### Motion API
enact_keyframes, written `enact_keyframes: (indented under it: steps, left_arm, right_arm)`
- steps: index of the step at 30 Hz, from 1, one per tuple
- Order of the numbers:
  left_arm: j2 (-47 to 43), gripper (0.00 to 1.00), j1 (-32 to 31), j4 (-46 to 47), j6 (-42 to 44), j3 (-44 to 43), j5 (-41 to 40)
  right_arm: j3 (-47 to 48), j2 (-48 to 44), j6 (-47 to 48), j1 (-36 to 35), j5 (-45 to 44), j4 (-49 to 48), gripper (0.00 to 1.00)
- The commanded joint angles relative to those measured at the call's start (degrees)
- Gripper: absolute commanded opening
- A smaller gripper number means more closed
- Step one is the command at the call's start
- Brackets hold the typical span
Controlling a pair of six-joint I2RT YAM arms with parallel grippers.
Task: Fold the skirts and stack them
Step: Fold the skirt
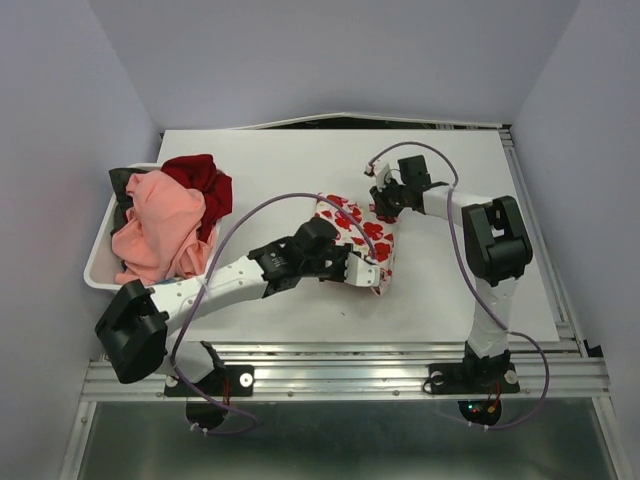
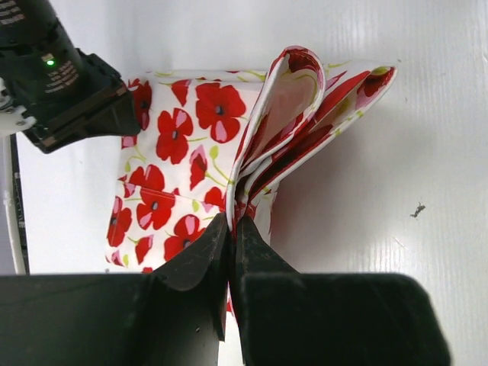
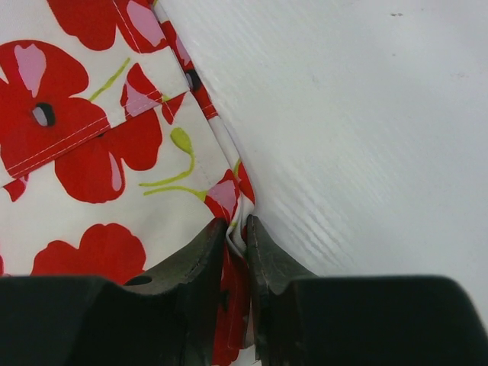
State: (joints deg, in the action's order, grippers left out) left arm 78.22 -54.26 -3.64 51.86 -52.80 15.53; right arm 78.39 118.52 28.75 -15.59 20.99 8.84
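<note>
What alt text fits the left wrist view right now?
The left pincer is shut on a bunched edge of the white red-flowered skirt, its layers fanning open over the white table. The right arm shows at upper left.

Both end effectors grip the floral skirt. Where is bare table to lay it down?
Bare table runs along the far edge, between the bin and the right arm. A second patch lies near, between the left forearm and the right arm's base. Crowded: the middle, with left end effector, right end effector and floral skirt; the bin is heaped with garments.
</note>
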Motion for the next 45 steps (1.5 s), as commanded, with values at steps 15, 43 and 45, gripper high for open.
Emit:
enact_keyframes:
  steps: [15,43,45]
  left_arm:
    - [4.8,0.00,5.9,4.9,1.8,-10.4,-3.1]
    - [22.5,0.00,11.5,24.6,12.0,-11.1,0.3]
    - [23.8,0.00,11.6,25.7,12.7,-10.7,0.4]
  right_arm:
    - [-6.5,0.8,4.3,-4.2,3.4,14.0,0.25]
    - [-4.1,3.2,5.7,-4.2,4.2,17.4,0.27]
    - [-4.0,3.3,5.7,-4.2,4.3,17.6,0.27]
